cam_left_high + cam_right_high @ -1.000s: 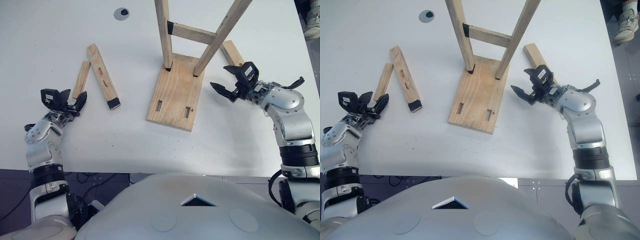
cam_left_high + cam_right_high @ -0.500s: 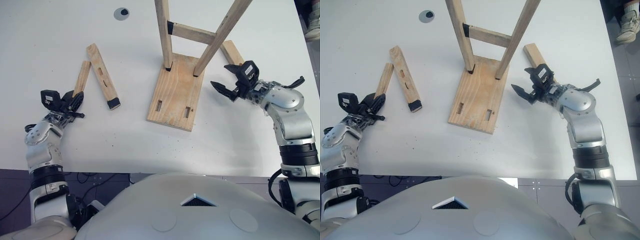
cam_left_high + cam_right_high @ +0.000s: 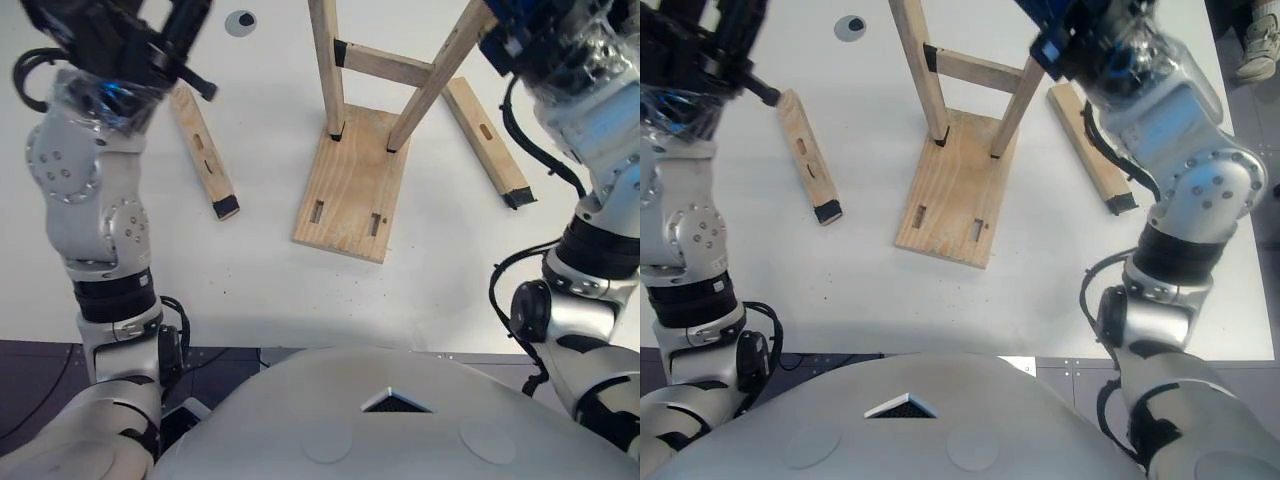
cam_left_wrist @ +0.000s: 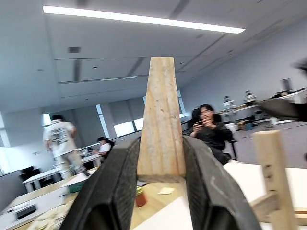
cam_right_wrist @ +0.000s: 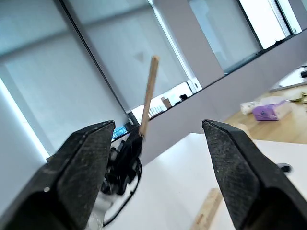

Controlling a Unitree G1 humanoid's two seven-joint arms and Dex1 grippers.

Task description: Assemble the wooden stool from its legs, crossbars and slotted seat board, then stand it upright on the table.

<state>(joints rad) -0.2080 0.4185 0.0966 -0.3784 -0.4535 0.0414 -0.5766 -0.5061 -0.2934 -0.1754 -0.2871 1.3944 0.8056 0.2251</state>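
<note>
My left jaws are clamped on a short crossbar (image 4: 161, 120), held on end up in the air. My right jaws stand wide and hold nothing. Between and below them the seat board (image 3: 352, 185) lies flat on the counter (image 3: 250, 270), with two standing legs (image 3: 327, 65) in its far slots, tied by a fitted crossbar (image 3: 385, 66). I judge my bar belongs in a loose leg's mortise, so I should keep it square and press straight. One loose leg (image 3: 205, 150) lies below my left jaws, the other loose leg (image 3: 485, 140) below my right. Coming down, I could knock the standing frame.
</note>
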